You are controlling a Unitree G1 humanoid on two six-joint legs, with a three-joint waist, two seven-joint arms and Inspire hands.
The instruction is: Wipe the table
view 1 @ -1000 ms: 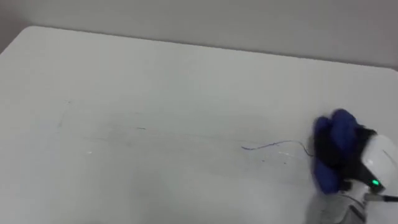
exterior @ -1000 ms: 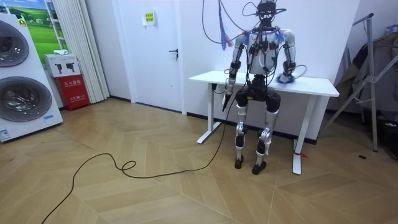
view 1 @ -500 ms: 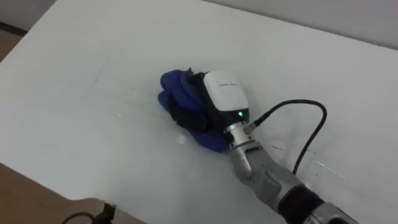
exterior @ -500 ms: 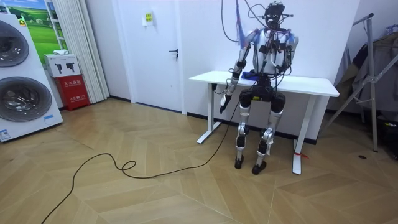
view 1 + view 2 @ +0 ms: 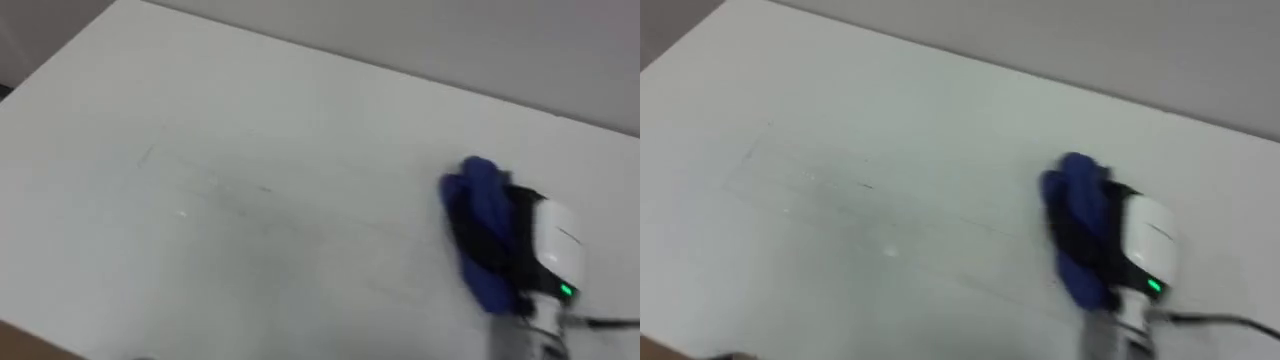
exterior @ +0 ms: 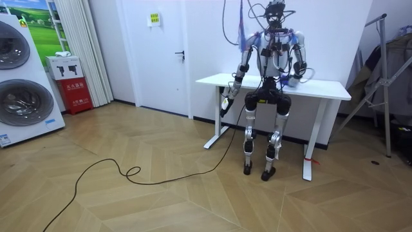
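One hand, your robot's right hand [image 5: 548, 252], rests on the white bench [image 5: 250, 150] with its fingers curled round a bunched blue cloth [image 5: 478, 212].

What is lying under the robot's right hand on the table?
A bunched blue cloth, gripped by the right hand on the white table. The tabletop beneath the cloth is covered.
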